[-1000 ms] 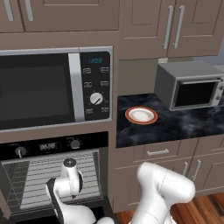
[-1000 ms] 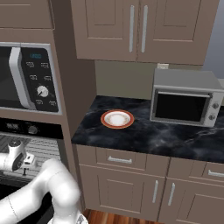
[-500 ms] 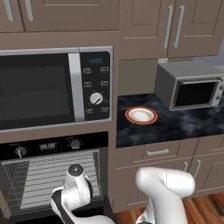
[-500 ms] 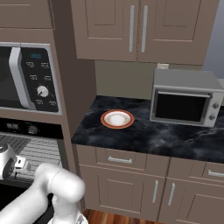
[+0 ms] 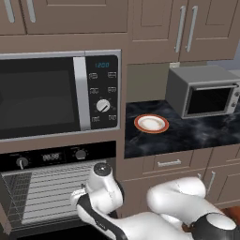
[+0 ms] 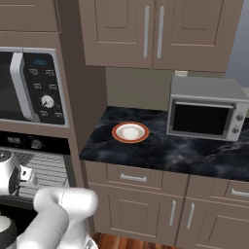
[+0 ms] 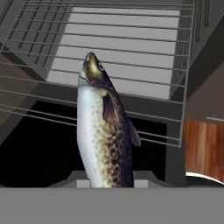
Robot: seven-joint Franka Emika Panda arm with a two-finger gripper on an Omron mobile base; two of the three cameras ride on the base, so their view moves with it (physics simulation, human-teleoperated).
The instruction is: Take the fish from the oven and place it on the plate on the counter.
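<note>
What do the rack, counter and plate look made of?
Rack: thin parallel wires, likely bare metal. Counter: black with pale marbling, probably polished stone. Plate: white centre, orange-red rim, seemingly glazed ceramic, though the render leaves that open.

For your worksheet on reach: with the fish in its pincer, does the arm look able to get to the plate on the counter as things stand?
Probably yes. The fish hangs from the pincer in front of the oven rack, outside the oven. The plate lies bare on the counter, up to the arm's right, with the oven cabinet's side wall and the counter's edge in between.
</note>
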